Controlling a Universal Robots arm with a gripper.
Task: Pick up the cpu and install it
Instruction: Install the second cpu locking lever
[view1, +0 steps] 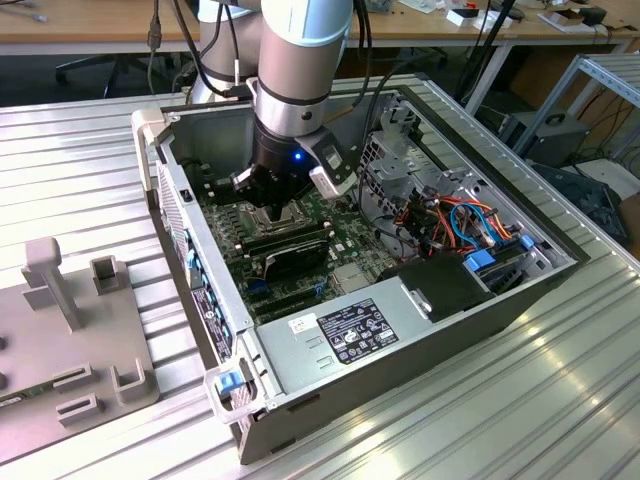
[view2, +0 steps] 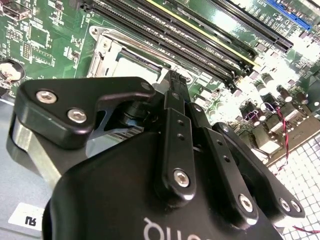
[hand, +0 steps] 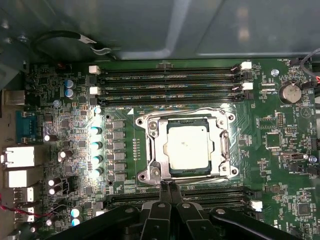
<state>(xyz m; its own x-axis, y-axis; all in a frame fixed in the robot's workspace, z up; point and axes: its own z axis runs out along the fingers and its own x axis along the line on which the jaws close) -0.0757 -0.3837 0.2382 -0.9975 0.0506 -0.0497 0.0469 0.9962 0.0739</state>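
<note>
Cpu lies flat in socket; our pincer, pressed together and empty, hovers beside it. We judge seating should be level before clamping.

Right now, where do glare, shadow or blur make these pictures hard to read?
In the first wrist view, glare whitens the square silver-grey cpu in its metal-framed socket and the green board beside it. In the second wrist view, the black gripper is close and soft, and the board's far edge is washed out. In the exterior view, the arm shadows the socket.
</note>
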